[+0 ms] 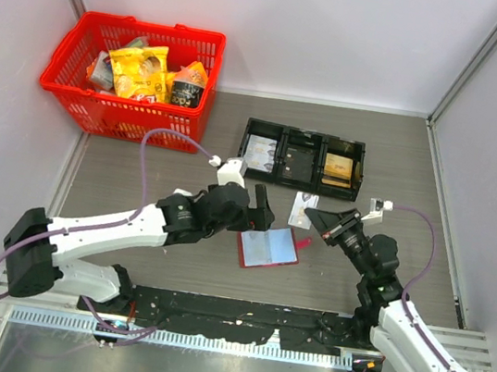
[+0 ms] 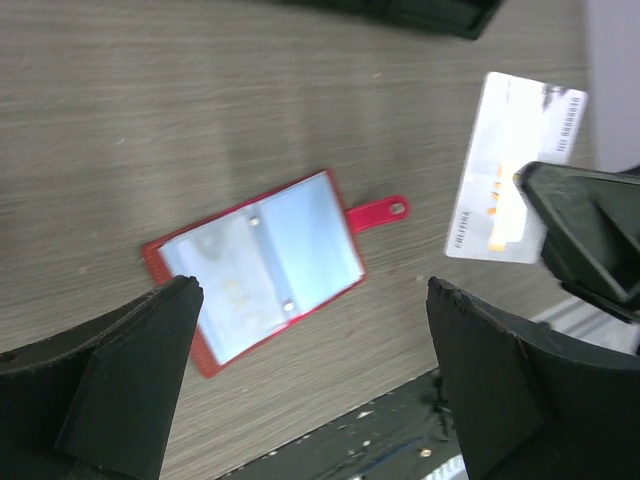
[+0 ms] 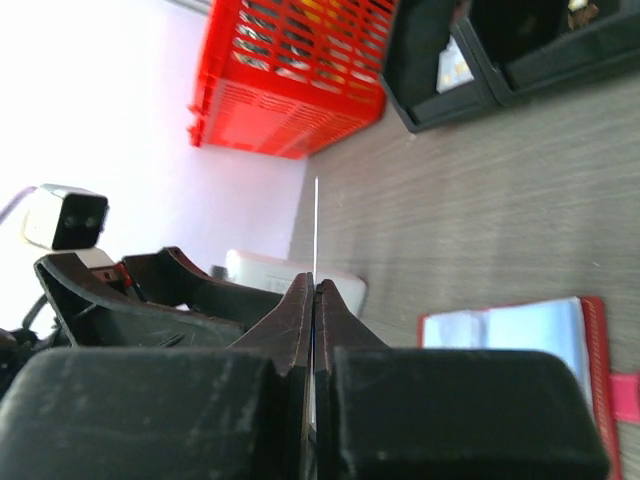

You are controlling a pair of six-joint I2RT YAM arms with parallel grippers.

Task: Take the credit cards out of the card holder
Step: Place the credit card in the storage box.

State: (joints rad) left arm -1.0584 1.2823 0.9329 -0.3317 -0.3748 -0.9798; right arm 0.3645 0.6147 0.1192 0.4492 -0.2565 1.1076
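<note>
The card holder (image 1: 267,248) lies open on the table, red with pale blue-grey sleeves and a little red tab (image 1: 302,242). It also shows in the left wrist view (image 2: 255,265), with faint print in one sleeve, and in the right wrist view (image 3: 515,330). My right gripper (image 1: 315,217) is shut on one whitish credit card (image 1: 302,208), held above the table just right of and beyond the holder. The card shows flat in the left wrist view (image 2: 510,150) and edge-on between my right gripper (image 3: 314,290). My left gripper (image 1: 263,209) is open and empty above the holder's far edge; its fingers (image 2: 130,380) stand wide apart.
A black three-compartment tray (image 1: 301,157) with cards and small items stands beyond the holder. A red basket (image 1: 130,103) of snack packs is at the back left. White walls close in the table. A black strip (image 1: 238,316) runs along the near edge.
</note>
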